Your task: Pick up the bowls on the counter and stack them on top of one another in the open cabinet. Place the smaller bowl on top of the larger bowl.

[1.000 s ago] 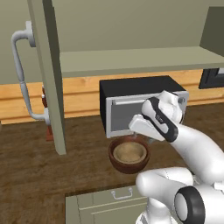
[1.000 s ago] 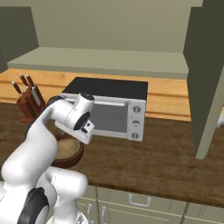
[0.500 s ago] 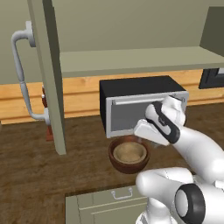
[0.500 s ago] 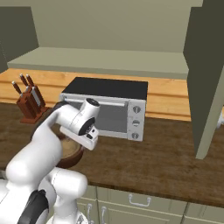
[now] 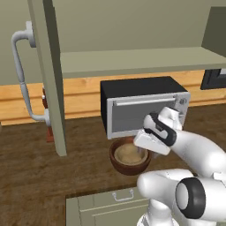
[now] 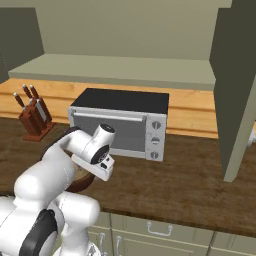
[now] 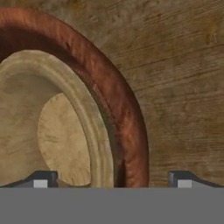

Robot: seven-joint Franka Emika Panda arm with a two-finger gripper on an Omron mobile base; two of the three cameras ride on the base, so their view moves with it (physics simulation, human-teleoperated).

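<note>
— Wooden bowls both, and they are already one inside the other: the smaller bowl (image 5: 128, 154), pale tan, sits in the larger bowl (image 5: 118, 164), dark reddish-brown. But they stand on the counter (image 5: 26, 176), in the lower middle of the left base picture, just in front of the toaster oven (image 5: 142, 105).

— So is the task finished?

— No, I think only partly. The small one is on the big one, but the shelf of the open cabinet (image 5: 132, 59), across the upper part of the picture, carries no bowl. The stack must go up there.

— And the gripper?

— The gripper (image 7: 111, 179) is spread wide and grasps nothing. In the hand picture its two tips stand at the bottom, one over the pale bowl and one over bare wood, with the red rim between them. To me it looks ready to take the rim.

— What about the room?

— Dark wood-grain worktop, a lighter backsplash behind. The cabinet door (image 5: 47, 75) with its curved grey handle (image 5: 22, 79) hangs at the left. A knife block (image 6: 34, 120) stands at the left of the right base picture.
</note>
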